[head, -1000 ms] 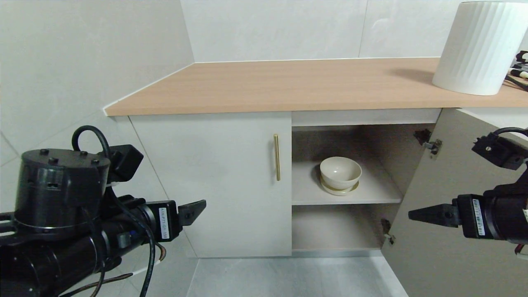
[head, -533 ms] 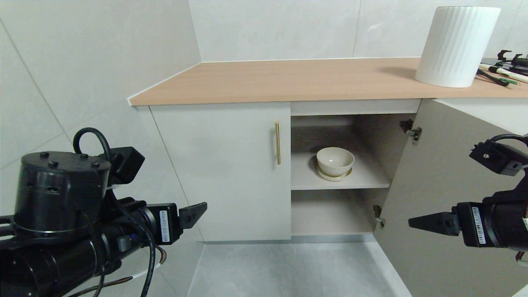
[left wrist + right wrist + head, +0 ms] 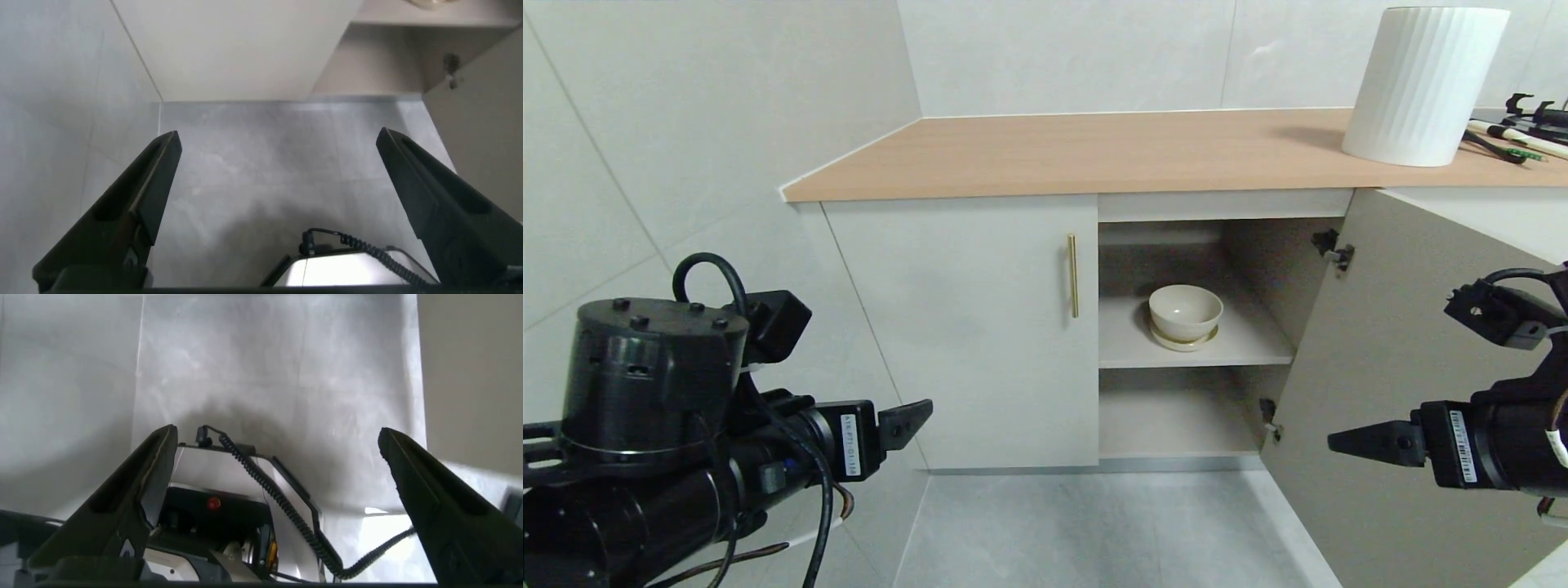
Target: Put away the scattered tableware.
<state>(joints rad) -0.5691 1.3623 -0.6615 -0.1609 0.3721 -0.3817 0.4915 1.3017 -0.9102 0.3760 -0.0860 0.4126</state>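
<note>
Tiled kitchen corner: low white cabinet (image 3: 1225, 204), one shut door (image 3: 964, 327), one open door (image 3: 1380, 367).
Two black claws, left gripper (image 3: 907, 423) and right gripper (image 3: 1349, 442), are both spread wide and empty. Beyond, on the cabinet's upper shelf (image 3: 1250, 347), one cream ceramic bowl (image 3: 1185, 309) sits on what looks like one matching saucer (image 3: 1205, 337); one white ribbed cylinder (image 3: 1421, 82) tops the wooden counter (image 3: 1054, 155).

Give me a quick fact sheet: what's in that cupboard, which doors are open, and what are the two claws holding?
Doors: right door swung open; left door shut
Shelf: cream bowl sitting on a small plate
Counter: white ribbed tub near its right end
Claws: left claw open, holding nothing; right claw open, holding nothing
</note>
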